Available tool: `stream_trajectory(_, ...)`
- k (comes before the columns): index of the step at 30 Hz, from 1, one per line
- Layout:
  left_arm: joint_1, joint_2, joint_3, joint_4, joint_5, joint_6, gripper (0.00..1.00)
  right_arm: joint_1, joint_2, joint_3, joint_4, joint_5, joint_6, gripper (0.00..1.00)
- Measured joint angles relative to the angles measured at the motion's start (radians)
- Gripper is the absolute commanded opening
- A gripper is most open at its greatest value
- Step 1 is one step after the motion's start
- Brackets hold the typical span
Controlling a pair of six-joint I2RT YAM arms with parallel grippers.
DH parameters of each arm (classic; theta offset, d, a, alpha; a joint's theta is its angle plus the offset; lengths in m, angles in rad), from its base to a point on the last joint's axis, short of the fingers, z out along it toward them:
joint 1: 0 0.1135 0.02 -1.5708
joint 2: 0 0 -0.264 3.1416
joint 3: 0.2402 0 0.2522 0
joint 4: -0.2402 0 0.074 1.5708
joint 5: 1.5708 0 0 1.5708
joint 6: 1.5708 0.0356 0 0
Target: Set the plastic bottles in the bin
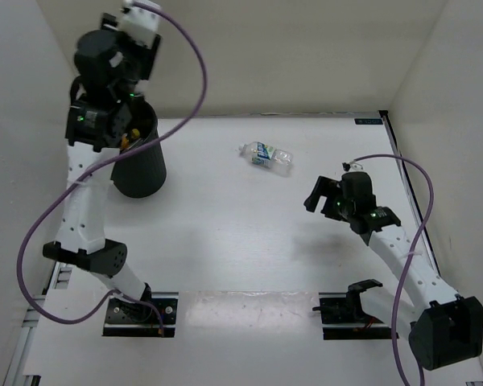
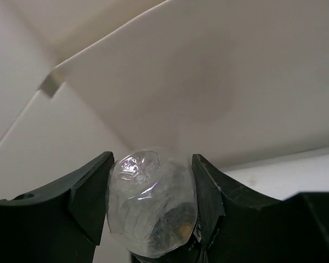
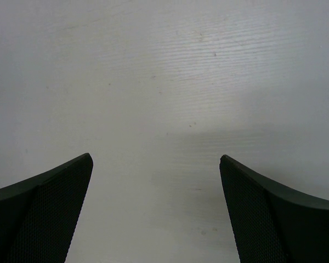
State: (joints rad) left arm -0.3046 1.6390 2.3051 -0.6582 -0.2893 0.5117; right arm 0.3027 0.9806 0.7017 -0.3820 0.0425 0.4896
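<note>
The black bin (image 1: 142,171) stands at the back left of the table. My left gripper (image 1: 122,135) hangs over the bin's mouth and is shut on a clear plastic bottle; an orange bit (image 1: 126,141) of something already in the bin peeks out at the rim. In the left wrist view the bottle's clear base (image 2: 148,205) sits pinched between the two black fingers (image 2: 90,200). A second clear bottle with a blue-white label (image 1: 267,156) lies on its side on the table at mid-back. My right gripper (image 1: 322,195) hovers open and empty to the right of it; its wrist view (image 3: 156,159) shows only bare table.
White walls close the table in at the back and both sides. A purple cable (image 1: 195,48) loops from the left arm above the bin. Another cable runs along the right arm (image 1: 419,233). The arm bases (image 1: 141,310) stand at the near edge.
</note>
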Motion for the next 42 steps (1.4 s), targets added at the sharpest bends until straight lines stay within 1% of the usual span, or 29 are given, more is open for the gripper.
stream_trajectory(4, 0.141, 0.024, -0.031, 0.042, -0.025, 0.019, 0.18, 0.02, 0.052, 0.049, 0.01, -0.02, -0.007, 1.0)
stream_trajectory(6, 0.202, 0.077, -0.072, 0.047, -0.01, 0.011, 0.34, 0.029, 0.09, 0.084, 0.016, -0.054, -0.033, 1.0)
stream_trajectory(7, 0.226, 0.109, -0.101, 0.045, 0.006, 0.004, 0.39, 0.031, 0.113, 0.108, 0.016, -0.077, -0.05, 1.0)
stream_trajectory(8, 0.25, 0.145, -0.134, 0.038, 0.024, -0.005, 0.43, 0.033, 0.137, 0.135, 0.009, -0.1, -0.068, 1.0)
stream_trajectory(9, 0.272, 0.179, -0.164, 0.028, 0.039, -0.013, 0.49, 0.034, 0.171, 0.174, 0.005, -0.127, -0.091, 1.0)
stream_trajectory(12, 0.317, 0.262, -0.234, -0.019, 0.077, -0.039, 0.65, 0.035, 0.303, 0.347, -0.047, -0.187, -0.16, 1.0)
stream_trajectory(13, 0.329, 0.28, -0.25, -0.034, 0.085, -0.045, 0.78, 0.035, 0.359, 0.421, -0.055, -0.204, -0.188, 1.0)
stream_trajectory(15, 0.341, 0.29, -0.261, -0.057, 0.096, -0.055, 0.96, 0.036, 0.449, 0.544, -0.08, -0.219, -0.228, 1.0)
stream_trajectory(16, 0.343, 0.288, -0.261, -0.061, 0.101, -0.06, 1.0, 0.036, 0.5, 0.609, -0.088, -0.226, -0.25, 1.0)
stream_trajectory(22, 0.341, 0.213, -0.262, -0.044, 0.122, -0.08, 1.0, 0.037, 0.824, 1.004, -0.164, -0.206, -0.365, 1.0)
stream_trajectory(26, 0.34, 0.139, -0.266, -0.039, 0.125, -0.087, 1.0, 0.037, 1.037, 1.179, -0.204, -0.174, -0.446, 1.0)
stream_trajectory(30, 0.34, 0.037, -0.319, -0.026, 0.134, -0.091, 1.0, 0.042, 1.188, 1.244, -0.247, -0.133, -0.525, 1.0)
stream_trajectory(34, 0.341, -0.051, -0.367, -0.041, 0.152, -0.097, 1.0, 0.046, 1.286, 1.3, -0.275, -0.117, -0.588, 1.0)
stream_trajectory(38, 0.342, -0.07, -0.367, -0.059, 0.156, -0.109, 1.0, 0.048, 1.337, 1.35, -0.273, -0.122, -0.632, 1.0)
stream_trajectory(42, 0.342, -0.059, -0.367, -0.09, 0.156, -0.12, 1.0, 0.055, 1.354, 1.358, -0.274, -0.125, -0.647, 1.0)
